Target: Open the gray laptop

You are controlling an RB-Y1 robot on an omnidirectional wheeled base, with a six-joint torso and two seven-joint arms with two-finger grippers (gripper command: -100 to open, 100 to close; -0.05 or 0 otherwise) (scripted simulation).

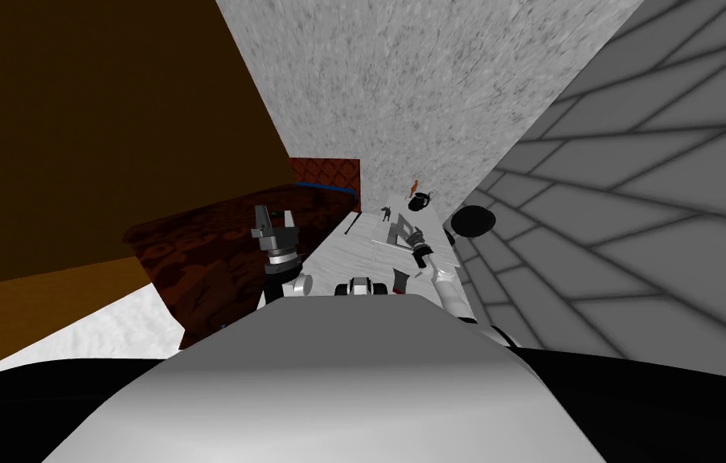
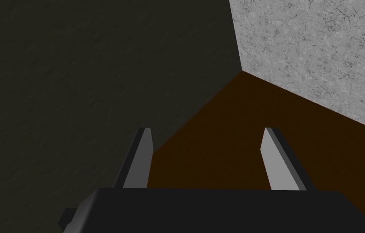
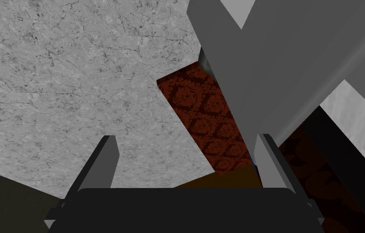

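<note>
While the left gripper (image 2: 207,131) hangs with fingers wide over the bed (image 1: 208,257), the nearer right gripper (image 3: 185,139), fingers wide and empty, meets the gray laptop (image 3: 282,60) on the counter (image 1: 337,261), its edge just beside one finger.

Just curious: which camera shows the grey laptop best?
The right wrist view: the partly open grey laptop looms close, its edge beside one finger of the open right claw. The head view shows it small on the white table, by that claw. The left wrist camera points elsewhere.
</note>
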